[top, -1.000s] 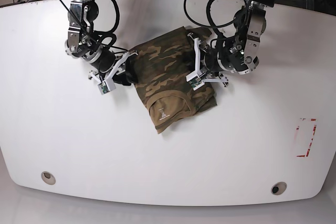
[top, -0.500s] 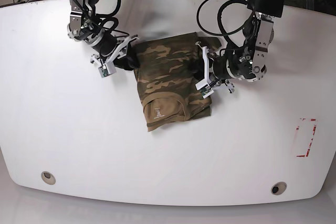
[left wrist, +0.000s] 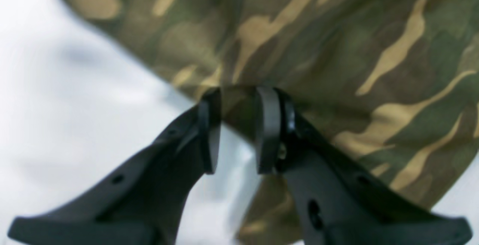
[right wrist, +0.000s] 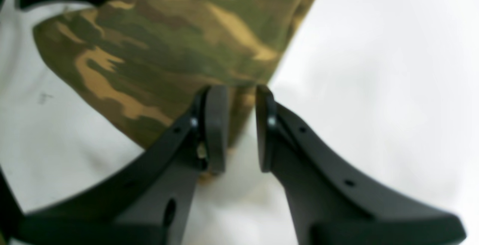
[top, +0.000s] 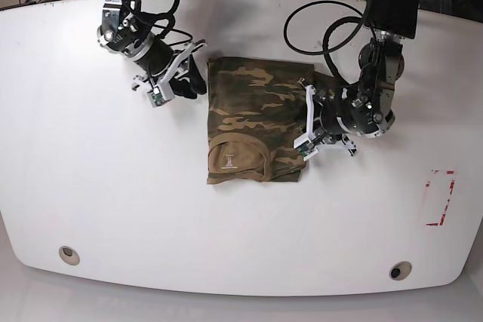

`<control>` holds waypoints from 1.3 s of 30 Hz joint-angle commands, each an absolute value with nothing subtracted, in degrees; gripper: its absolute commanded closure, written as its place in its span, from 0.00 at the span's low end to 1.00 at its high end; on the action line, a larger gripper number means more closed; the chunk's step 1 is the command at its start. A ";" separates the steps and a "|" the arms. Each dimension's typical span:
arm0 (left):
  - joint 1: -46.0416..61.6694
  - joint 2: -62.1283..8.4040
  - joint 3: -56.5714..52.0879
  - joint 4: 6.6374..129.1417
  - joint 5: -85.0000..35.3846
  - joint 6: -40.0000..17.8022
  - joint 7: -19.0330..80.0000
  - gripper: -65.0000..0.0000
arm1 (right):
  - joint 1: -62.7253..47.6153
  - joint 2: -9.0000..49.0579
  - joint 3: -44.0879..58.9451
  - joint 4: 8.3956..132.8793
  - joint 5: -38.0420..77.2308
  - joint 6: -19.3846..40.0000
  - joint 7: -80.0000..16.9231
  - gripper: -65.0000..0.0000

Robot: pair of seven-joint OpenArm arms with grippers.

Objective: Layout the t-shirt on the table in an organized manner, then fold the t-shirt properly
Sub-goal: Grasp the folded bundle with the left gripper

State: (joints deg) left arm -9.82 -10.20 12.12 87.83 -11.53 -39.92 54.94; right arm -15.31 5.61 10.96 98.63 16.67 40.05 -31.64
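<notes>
The camouflage t-shirt (top: 249, 103) lies on the white table (top: 113, 201) as a squared, folded bundle, its collar toward the front edge. My left gripper (top: 300, 120) is at the shirt's right edge. In the left wrist view its jaws (left wrist: 238, 95) pinch a fold of the t-shirt (left wrist: 336, 50). My right gripper (top: 198, 83) is at the shirt's far left corner. In the right wrist view it (right wrist: 241, 91) holds the cloth edge (right wrist: 179, 43) between its tips.
A red-and-white tape mark (top: 440, 197) sits near the table's right edge. Two round grommet holes (top: 69, 254) (top: 400, 270) lie near the front edge. Black cables loop over the far side behind both arms.
Both arms have swung the shirt round from a slanted heap to a squarer shape. The right gripper has moved toward the far edge, the left gripper toward the front and right.
</notes>
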 commanded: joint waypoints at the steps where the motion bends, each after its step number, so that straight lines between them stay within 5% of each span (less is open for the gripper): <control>1: -11.91 -9.98 11.65 92.97 -12.70 -40.00 55.08 0.79 | -14.90 6.11 12.70 102.55 17.71 40.00 -31.69 0.81; 11: -11.65 -5.93 9.19 103.87 -11.12 -39.78 54.90 0.79 | -14.64 6.20 16.31 109.23 17.71 40.00 -34.33 0.81; 22: -3.74 1.98 14.99 102.73 -0.40 -21.23 32.40 0.79 | -14.99 8.04 17.19 109.49 17.80 40.00 -34.33 0.81; 30: -0.31 5.23 21.32 89.36 10.24 -7.87 13.93 0.78 | -15.08 8.13 17.19 109.41 17.71 40.00 -34.33 0.81; 39: -0.40 5.67 23.96 75.03 12.97 -1.54 8.04 0.78 | -15.08 7.87 19.65 109.23 18.15 40.00 -34.33 0.81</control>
